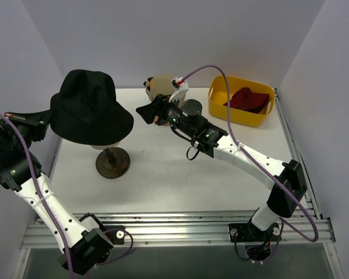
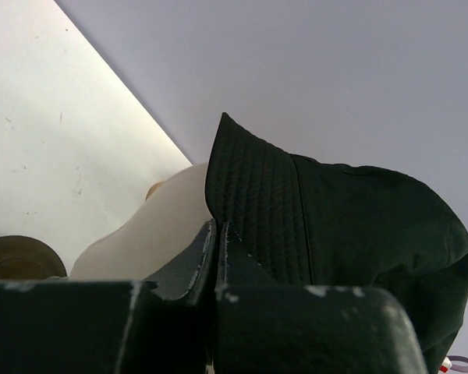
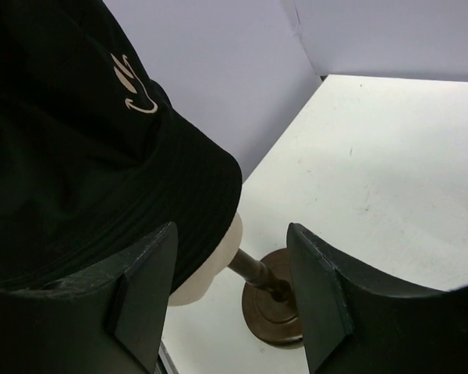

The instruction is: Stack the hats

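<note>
**Black hat pinched at the brim, one side only**

The black bucket hat (image 1: 90, 106) sits over the cream mannequin head (image 3: 213, 270) on the wooden stand (image 1: 112, 161), at the left of the table (image 1: 174, 180). Our left gripper (image 2: 218, 238) has its jaws closed on the hat's left brim; the wrist view shows the stitched brim rising straight out from between the fingers. Our right gripper (image 3: 232, 249) hangs with jaws apart and nothing in them, off the hat's right side and not touching it.

We judge the step to be handling this hat on the head, whether seating or lifting it we cannot tell. Either way, a one-sided pull on soft fabric will likely tilt the hat and drag the head. The stand has a narrow stem on a small base, so we would keep any pull gentle and mostly vertical. We would bring the right jaws onto the opposite brim before moving much.

The tan cap (image 1: 158, 86) lies just behind the right gripper, near the back wall. The dark red bucket hat (image 1: 248, 99) lies in the yellow bin (image 1: 221, 93) at the far right corner, well apart. We see no blue cap in these views.

Room is tight on the left: the side wall (image 1: 17, 58) stands close behind the left arm, so its free direction is up or inward. The table's middle and near part give the right arm open space.
</note>
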`<state>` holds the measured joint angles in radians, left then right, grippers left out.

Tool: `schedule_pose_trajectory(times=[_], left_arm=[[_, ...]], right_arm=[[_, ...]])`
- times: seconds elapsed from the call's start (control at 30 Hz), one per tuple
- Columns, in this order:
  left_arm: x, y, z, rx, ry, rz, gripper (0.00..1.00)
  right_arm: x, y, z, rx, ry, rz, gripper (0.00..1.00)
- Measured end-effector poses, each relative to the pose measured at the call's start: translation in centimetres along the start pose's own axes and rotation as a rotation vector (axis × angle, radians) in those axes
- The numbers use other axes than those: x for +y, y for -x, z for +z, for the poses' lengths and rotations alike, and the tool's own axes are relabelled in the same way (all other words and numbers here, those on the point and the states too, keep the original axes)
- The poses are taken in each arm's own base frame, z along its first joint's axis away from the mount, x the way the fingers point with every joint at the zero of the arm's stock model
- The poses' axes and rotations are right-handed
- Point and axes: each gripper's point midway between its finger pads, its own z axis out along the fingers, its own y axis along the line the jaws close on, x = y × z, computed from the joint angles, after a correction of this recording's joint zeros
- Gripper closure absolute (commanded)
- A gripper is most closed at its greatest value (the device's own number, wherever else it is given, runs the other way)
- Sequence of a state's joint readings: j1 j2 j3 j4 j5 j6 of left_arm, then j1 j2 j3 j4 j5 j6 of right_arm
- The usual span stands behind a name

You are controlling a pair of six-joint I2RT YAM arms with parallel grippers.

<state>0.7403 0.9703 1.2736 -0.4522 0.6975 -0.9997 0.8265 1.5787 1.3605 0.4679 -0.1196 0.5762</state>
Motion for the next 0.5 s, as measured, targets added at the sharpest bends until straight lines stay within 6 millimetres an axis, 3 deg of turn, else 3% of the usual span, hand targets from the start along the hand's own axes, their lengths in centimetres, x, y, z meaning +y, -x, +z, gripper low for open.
schedule_pose_trajectory(times=[0.3, 0.5], left_arm=[[0.3, -0.2, -0.7, -0.024, 0.009, 0.049, 0.98], [0.9, -0.7, -1.1, -0.035, 0.019, 0.075, 0.98]], right_arm=[[0.2, -0.7, 1.9, -0.035, 0.036, 0.082, 0.49], [0.6, -0.5, 2.4, -0.059, 0.060, 0.142, 0.45]])
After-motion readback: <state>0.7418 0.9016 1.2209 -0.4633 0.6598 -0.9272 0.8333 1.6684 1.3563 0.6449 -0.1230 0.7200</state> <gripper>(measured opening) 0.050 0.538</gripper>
